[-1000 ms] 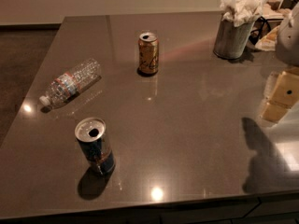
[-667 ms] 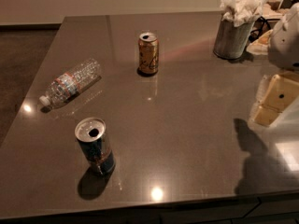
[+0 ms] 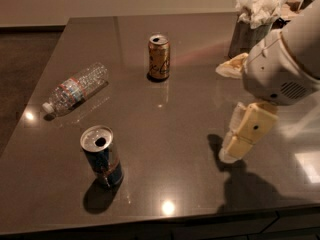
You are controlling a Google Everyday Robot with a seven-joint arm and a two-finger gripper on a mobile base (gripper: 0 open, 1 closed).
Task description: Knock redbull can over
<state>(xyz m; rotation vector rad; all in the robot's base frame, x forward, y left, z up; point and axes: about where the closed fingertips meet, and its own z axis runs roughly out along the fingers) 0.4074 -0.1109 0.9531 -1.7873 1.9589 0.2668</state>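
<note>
The redbull can (image 3: pixel 102 156), blue and silver with an open pull-tab top, stands upright near the table's front left. My gripper (image 3: pixel 229 155) hangs from the white arm (image 3: pixel 282 66) at the right. It points down and to the left, with its tip well above the tabletop. It is well to the right of the can and not touching it, with a wide stretch of table between them.
A gold can (image 3: pixel 159 57) stands upright at mid-back. A clear plastic bottle (image 3: pixel 75 88) lies on its side at the left. A grey holder stuffed with white tissues (image 3: pixel 255 26) stands at the back right. The table's front edge (image 3: pixel 165 219) is near the redbull can.
The arm has come in from the right edge toward the table's middle, and the gripper is lower and further left. The cans and the bottle have not moved.
</note>
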